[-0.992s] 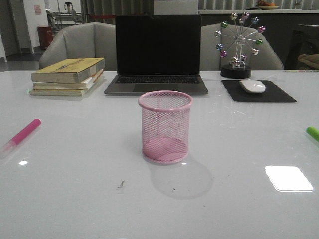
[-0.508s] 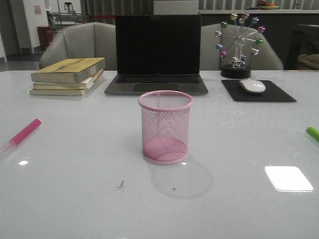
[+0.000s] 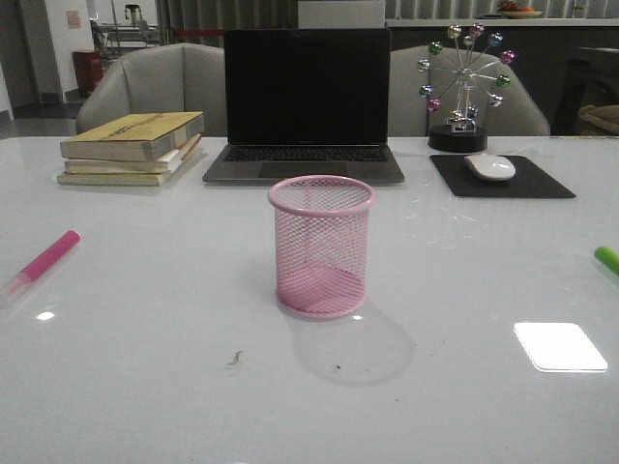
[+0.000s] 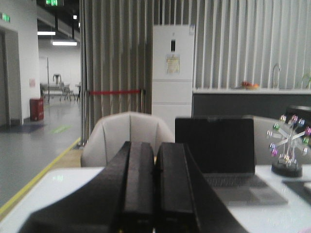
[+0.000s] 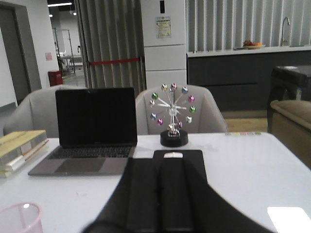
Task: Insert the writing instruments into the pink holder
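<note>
The pink holder (image 3: 321,246) stands upright and empty in the middle of the white table; its rim (image 5: 19,213) also shows in the right wrist view. The magenta marker (image 3: 44,258) lies flat near the table's left edge, pale end toward the front. Only the tip of the green marker (image 3: 606,258) shows at the right edge. Neither arm appears in the front view. My left gripper (image 4: 155,150) is shut with nothing between its black fingers. My right gripper (image 5: 169,167) is shut and empty too. Both are held above the table, facing the laptop.
A laptop (image 3: 306,101) stands open behind the holder. A stack of books (image 3: 132,147) lies at the back left. A black mouse pad (image 3: 500,177) with a white mouse (image 3: 489,166) and a ferris-wheel ornament (image 3: 462,87) sit at the back right. Grey chairs stand behind the table.
</note>
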Robot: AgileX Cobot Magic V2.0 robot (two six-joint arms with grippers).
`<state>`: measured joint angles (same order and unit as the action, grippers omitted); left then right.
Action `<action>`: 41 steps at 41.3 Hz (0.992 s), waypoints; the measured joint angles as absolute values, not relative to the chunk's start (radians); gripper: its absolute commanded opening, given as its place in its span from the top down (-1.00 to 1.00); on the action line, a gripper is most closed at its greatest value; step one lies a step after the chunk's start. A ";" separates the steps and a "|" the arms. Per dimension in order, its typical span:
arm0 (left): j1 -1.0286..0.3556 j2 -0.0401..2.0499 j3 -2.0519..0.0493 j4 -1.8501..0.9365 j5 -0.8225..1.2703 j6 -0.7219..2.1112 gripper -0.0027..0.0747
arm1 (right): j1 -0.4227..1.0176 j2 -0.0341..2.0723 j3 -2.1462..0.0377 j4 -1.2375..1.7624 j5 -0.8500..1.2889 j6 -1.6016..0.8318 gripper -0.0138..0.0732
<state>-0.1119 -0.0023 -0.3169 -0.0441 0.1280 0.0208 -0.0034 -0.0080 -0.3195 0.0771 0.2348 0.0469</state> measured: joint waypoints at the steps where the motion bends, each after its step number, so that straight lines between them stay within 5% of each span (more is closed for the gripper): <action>1: -0.112 0.001 -0.356 -0.044 0.147 0.021 0.68 | -0.003 -0.001 -0.345 0.077 0.251 0.047 0.55; 16: -0.112 0.252 -0.736 -0.044 0.510 0.021 0.68 | -0.003 0.271 -0.680 0.066 0.473 0.047 0.55; 35: -0.112 0.477 -0.642 -0.046 0.677 0.021 0.67 | -0.003 0.587 -0.617 0.060 0.641 0.047 0.55; 41: -0.112 0.516 -0.606 -0.046 0.674 0.021 0.25 | -0.003 0.689 -0.588 0.059 0.654 0.047 0.34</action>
<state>-0.1119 0.5157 -0.6055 -0.0464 0.6744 0.0208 -0.0034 0.6888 -0.5882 0.0590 0.6544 0.0469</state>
